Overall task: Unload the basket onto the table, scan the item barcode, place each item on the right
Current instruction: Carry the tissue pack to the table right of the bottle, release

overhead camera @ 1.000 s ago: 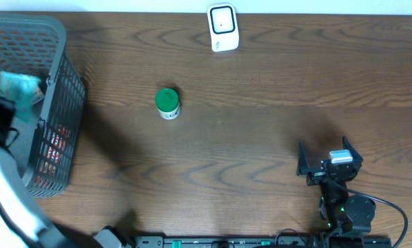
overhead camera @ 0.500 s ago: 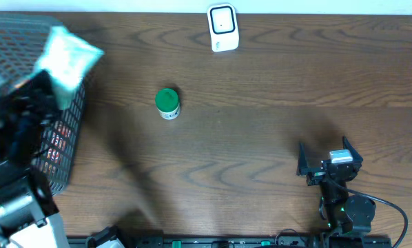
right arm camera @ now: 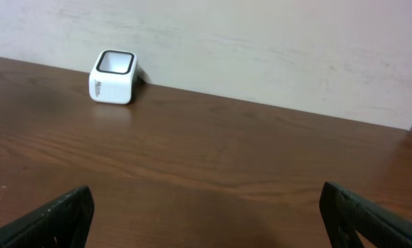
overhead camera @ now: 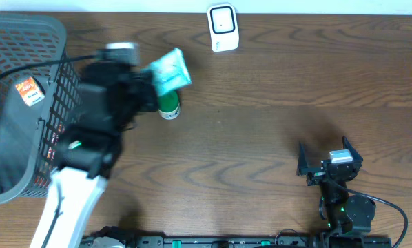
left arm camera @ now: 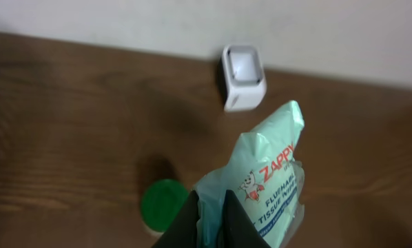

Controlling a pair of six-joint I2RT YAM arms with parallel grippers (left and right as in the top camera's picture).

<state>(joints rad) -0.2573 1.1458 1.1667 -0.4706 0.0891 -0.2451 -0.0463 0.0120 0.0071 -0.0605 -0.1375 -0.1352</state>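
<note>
A mint-green pack of tissue wipes (overhead camera: pixel 170 71) hangs in the air, pinched at its lower edge by my shut left gripper (overhead camera: pixel 153 83). In the left wrist view the pack (left arm camera: pixel 271 176) rises from between the black fingertips of the left gripper (left arm camera: pixel 211 207). It is to the right of a green-lidded jar (left arm camera: pixel 165 205) and short of the white barcode scanner (left arm camera: pixel 242 76). That scanner (overhead camera: pixel 222 27) stands at the table's far edge. My right gripper (overhead camera: pixel 328 160) rests open and empty at the front right, and the right wrist view shows the scanner (right arm camera: pixel 113 76) far off to the left.
The green-lidded jar (overhead camera: pixel 169 109) stands on the table, partly under the held pack. A dark mesh basket (overhead camera: pixel 61 89) sits at the far left with an orange-labelled item (overhead camera: pixel 28 91) inside. Brown wooden tabletop (overhead camera: pixel 261 124) lies between the two arms.
My left arm has lifted the wipes pack out of the basket and carried it to the right, over the green-lidded jar. The right arm has not moved.
</note>
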